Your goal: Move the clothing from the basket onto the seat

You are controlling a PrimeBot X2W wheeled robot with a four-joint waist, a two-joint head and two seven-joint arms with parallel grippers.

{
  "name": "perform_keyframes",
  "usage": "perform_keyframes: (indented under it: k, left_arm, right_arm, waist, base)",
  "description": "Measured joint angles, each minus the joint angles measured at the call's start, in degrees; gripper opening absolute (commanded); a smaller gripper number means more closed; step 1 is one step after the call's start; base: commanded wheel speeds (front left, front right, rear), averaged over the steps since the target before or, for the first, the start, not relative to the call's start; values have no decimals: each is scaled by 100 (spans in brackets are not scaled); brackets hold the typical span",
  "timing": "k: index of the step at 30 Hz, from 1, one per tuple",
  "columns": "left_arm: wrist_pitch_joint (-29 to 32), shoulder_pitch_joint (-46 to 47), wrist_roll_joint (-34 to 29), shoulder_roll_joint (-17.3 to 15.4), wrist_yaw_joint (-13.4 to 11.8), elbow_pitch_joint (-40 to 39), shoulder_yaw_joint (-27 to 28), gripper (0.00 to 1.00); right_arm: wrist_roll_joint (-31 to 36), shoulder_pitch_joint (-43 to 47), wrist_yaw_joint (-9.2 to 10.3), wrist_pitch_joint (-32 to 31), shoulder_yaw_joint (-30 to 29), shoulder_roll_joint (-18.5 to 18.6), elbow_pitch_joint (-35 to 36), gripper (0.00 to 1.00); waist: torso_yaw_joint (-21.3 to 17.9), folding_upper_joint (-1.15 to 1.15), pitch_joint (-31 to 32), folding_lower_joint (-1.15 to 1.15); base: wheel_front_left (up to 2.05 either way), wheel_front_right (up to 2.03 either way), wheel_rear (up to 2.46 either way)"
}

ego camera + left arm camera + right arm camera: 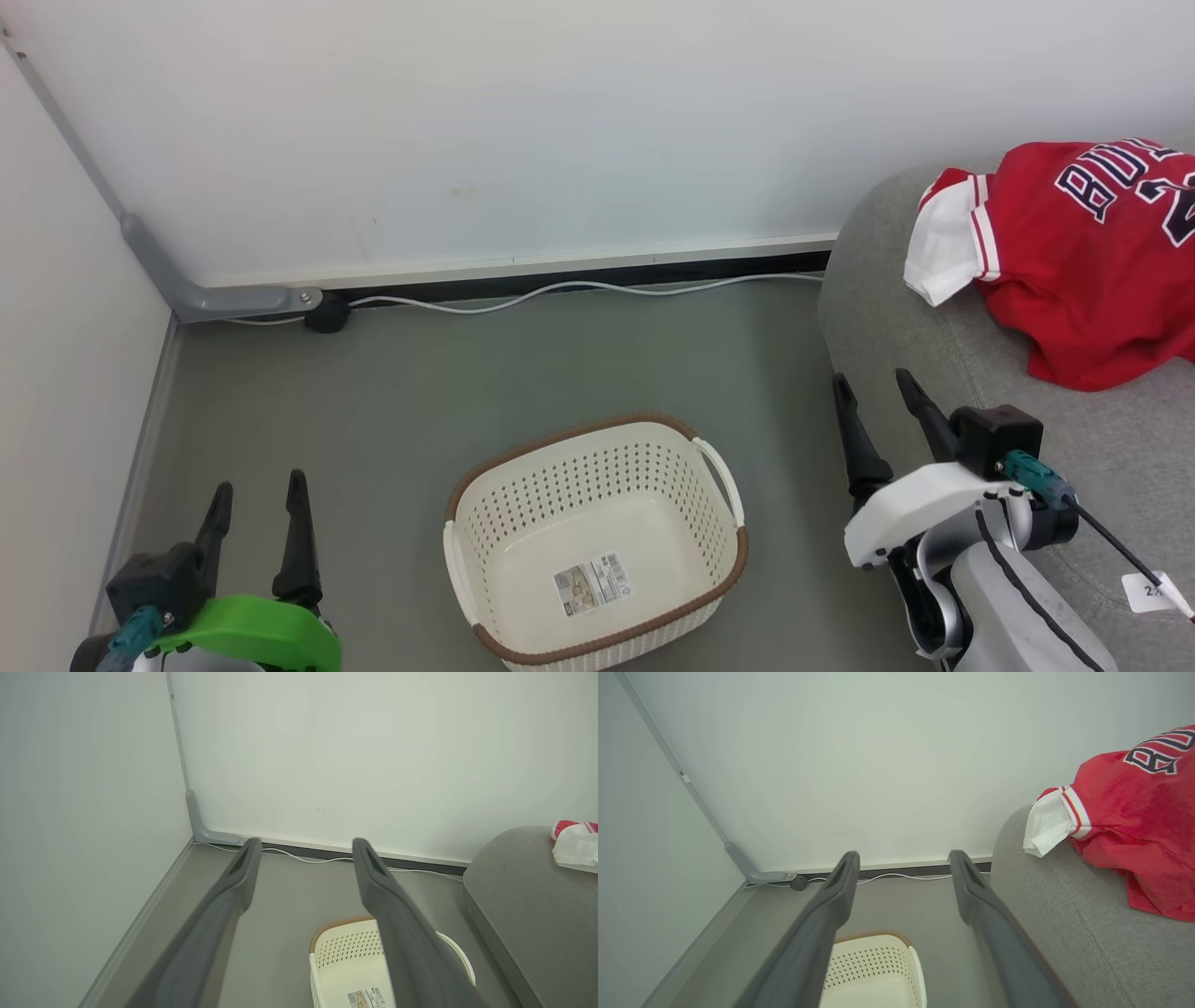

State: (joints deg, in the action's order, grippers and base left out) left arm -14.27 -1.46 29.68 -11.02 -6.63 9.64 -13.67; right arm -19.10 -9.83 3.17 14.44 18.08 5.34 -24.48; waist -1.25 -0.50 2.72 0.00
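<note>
The red jersey (pixel 1083 271) lies crumpled on the grey sofa (pixel 1102 448) at 2 o'clock in our head view. Its navy-and-white lettering faces up, and one white sleeve (pixel 943 247) points toward 9 o'clock, near the sofa's rounded edge. The cream basket (pixel 597 434) sits on the grey floor (pixel 467 373) at 6 o'clock, well apart from the jersey, with a paper label (pixel 591 585) on its bottom. Our left jaws stand spread at 7 o'clock above the floor. Their dark fingers (pixel 299 532) point toward 12 o'clock and hold nothing, with the basket just to their 3 o'clock side. Our right jaws are spread too and hold nothing. They hover at 4 o'clock, in front of the sofa's near edge, between the basket and the jersey. A white cable (pixel 560 287) runs along the foot of the wall (pixel 560 121) at 12 o'clock. In our right wrist view the jersey shows at 3 o'clock and the basket at 6 o'clock.
</note>
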Motion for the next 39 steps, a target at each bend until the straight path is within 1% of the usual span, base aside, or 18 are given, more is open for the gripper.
perform_keyframes:
  k: [2, 6, 11, 20, 21, 27, 29, 39]
  left_arm:
    - [0, -81, -31, -26, -2, -41, 30, 100]
    - [0, -270, -213, -62, -2, -104, 102, 100]
    - [0, -500, -224, -56, -4, -198, 231, 100]
    - [0, -626, -283, -29, -21, -343, 388, 100]
    - [0, -631, -296, -27, -21, -363, 402, 100]
    - [0, -651, -348, -16, -21, -447, 446, 100]
    - [0, -657, -372, -9, -21, -458, 458, 100]
    - [0, -732, -554, 63, -21, -513, 536, 100]
  right_arm:
    - [0, 101, 47, 0, -22, -1, 78, 100]
    - [0, 268, 67, 0, -71, -1, 229, 100]
    - [0, 494, 152, 0, -164, -4, 425, 100]
    - [0, 752, 160, 0, -213, -4, 699, 100]
    - [1, 761, 202, 0, -220, -4, 727, 100]
    - [58, 803, 210, 0, -241, 9, 878, 100]
    - [58, 808, 247, 0, -245, 10, 910, 100]
    - [102, 923, 249, 0, -265, 38, 1032, 100]
  waist:
    - [-8, 0, 1, 0]
    - [-26, 0, -6, 0]
    - [-35, 0, -21, 0]
    - [-13, 0, -45, 0]
    - [-10, 0, -47, 0]
    - [3, 0, -55, 0]
    - [6, 0, -57, 0]
    - [21, 0, -69, 0]
  base:
    - [0, 0, 0]
    - [0, 0, 0]
    - [0, 0, 0]
    - [0, 0, 0]
    - [0, 0, 0]
    - [0, 0, 0]
    - [0, 0, 0]
    - [0, 0, 0]
